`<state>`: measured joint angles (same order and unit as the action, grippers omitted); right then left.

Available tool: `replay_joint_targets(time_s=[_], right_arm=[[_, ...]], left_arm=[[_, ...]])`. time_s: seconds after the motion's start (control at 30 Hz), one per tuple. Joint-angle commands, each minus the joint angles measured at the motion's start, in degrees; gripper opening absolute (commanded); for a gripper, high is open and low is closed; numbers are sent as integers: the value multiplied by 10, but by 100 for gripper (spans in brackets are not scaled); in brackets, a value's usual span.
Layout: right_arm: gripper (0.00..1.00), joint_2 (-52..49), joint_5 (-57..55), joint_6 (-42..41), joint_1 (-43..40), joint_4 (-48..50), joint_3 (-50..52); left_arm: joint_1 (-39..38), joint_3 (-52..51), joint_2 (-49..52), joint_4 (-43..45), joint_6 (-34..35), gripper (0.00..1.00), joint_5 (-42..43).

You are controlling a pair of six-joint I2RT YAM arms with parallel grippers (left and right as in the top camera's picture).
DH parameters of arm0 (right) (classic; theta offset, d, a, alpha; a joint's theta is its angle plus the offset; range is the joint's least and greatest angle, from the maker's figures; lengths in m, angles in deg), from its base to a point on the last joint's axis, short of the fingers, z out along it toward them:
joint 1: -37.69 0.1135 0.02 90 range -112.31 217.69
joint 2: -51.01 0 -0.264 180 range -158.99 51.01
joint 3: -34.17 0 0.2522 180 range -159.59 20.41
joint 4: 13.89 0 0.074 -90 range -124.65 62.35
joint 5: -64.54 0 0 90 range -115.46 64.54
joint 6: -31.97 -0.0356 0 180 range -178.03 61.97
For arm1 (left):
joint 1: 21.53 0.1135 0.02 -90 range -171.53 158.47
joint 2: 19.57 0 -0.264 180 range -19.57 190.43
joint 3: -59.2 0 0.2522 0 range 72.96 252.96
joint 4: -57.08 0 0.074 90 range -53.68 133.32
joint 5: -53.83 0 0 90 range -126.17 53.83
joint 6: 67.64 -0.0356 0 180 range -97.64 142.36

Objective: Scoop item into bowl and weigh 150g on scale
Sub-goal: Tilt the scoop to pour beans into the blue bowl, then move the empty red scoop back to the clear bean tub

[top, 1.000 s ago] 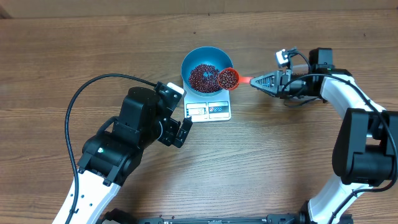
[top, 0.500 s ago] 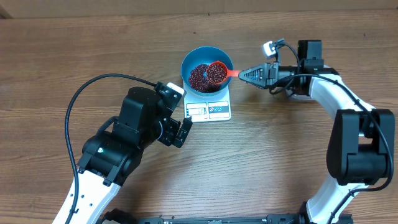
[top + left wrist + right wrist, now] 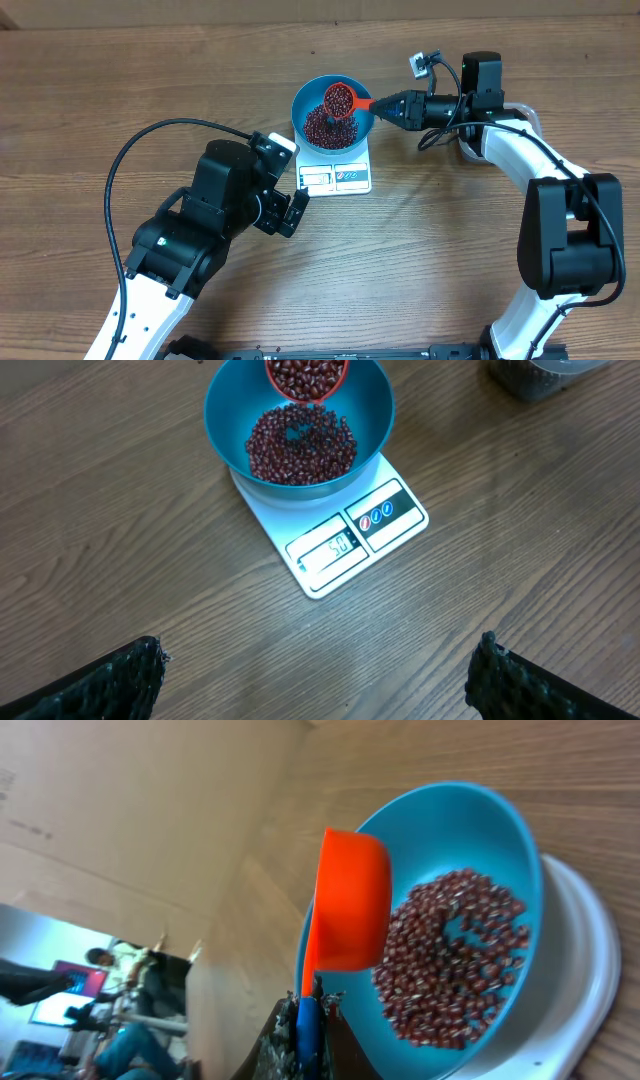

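Orange scoop (image 3: pixel 339 98) tilted over blue bowl (image 3: pixel 362 127), beans (image 3: pixel 320 125) not yet spilling.

There is 1 blue bowl (image 3: pixel 225 410), 1 white scale (image 3: pixel 345 545), 1 orange scoop (image 3: pixel 350 900), and beans (image 3: pixel 300 445) too many to count.

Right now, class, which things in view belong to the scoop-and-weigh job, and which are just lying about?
In the job: beans; blue bowl; white scale under it; orange scoop tipped over the bowl; right claw, shut on its handle.

Lying about: left claw, open, holding nothing; black cable by the left arm; a tub, mostly cut off.
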<state>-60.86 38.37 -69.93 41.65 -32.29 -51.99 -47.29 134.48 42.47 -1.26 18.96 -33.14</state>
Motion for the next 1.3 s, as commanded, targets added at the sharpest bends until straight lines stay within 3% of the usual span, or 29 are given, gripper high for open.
replay_joint_targets(time_s=[0.0,0.43,0.57,1.03,1.27], right_arm=[[4,0,-23,41,2,5,0],[4,0,-23,246,2,0,0],[4,0,-23,375,2,-1,0],[4,0,-21,666,2,4,0],[4,0,-8,675,2,49,0]], left_arm=[[2,5,-7,2,-9,100,6],[2,5,-7,2,-9,100,6],[2,5,-7,2,-9,99,6],[2,5,-7,2,-9,99,6],[2,5,-7,2,-9,100,6]])
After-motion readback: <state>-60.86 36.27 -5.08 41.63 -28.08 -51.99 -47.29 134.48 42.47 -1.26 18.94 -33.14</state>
